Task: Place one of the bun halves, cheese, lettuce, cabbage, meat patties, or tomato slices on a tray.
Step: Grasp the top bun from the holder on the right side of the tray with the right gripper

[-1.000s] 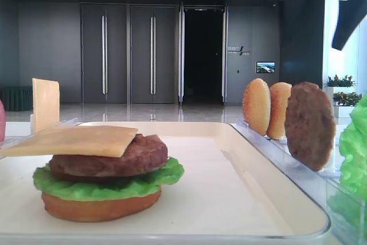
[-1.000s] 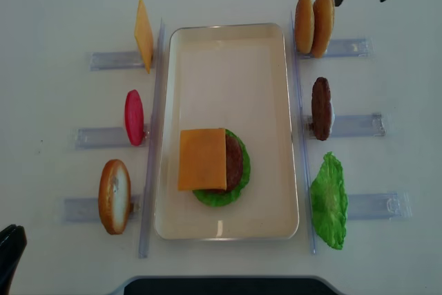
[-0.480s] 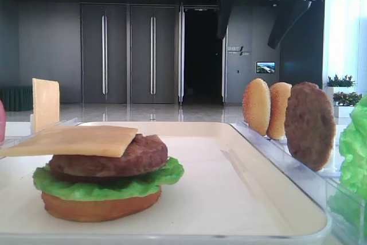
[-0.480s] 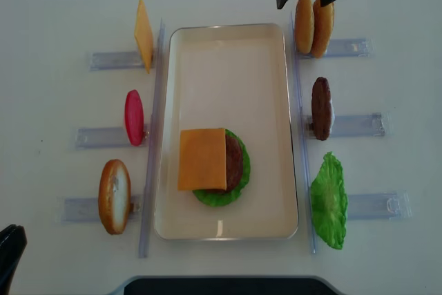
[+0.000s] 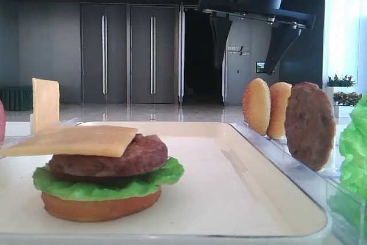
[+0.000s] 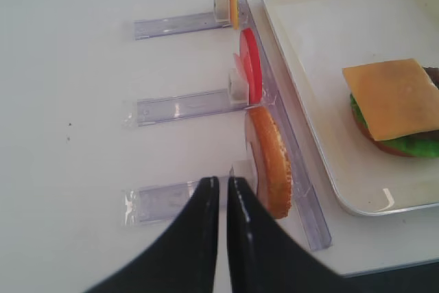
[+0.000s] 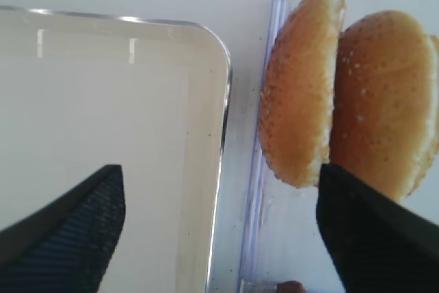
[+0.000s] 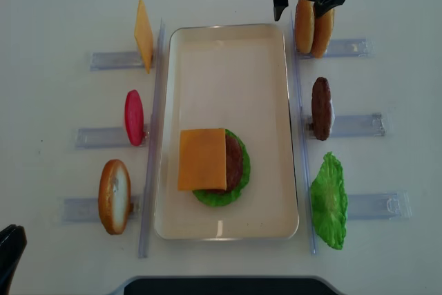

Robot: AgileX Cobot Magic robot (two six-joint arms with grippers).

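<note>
While the two bun halves (image 8: 313, 27) stand on edge in their clear holder (image 8: 345, 48) at the counter's (image 8: 55, 101) one o'clock, just off the tray's (image 8: 228, 39) far right corner, your right gripper (image 8: 308, 6) hangs directly above them with its jaws spread wide. On the tray, toward six o'clock, a stack already sits: bun bottom, lettuce (image 8: 221, 195), a meat patty (image 8: 235, 164) and a cheese (image 8: 202, 159) slice on top. That suggests a sesame top is the next piece you want.

The wrist view shows the risk. The inner bun half (image 7: 300, 90) leans against the outer one (image 7: 384, 101), touching along one edge, and the right finger (image 7: 370, 238) sits over the seam between them while the left finger (image 7: 75, 231) hangs over the tray. Descend like this and you may pinch both halves together, or clip the holder's rail or the tray rim and knock the pair over. A domed, smooth bun gripped off-centre could also squirt out sideways.

The right arm reaches in from twelve o'clock, its wrist pointing straight down, fingers clear of everything. Your left gripper (image 6: 223, 200) rests low at seven o'clock, its fingers pressed together on nothing, well to the left of the bun bottom (image 6: 269, 160) in the nearest left holder. A spare patty (image 8: 320, 108) and leaf (image 8: 329, 202) wait at three and five o'clock.
</note>
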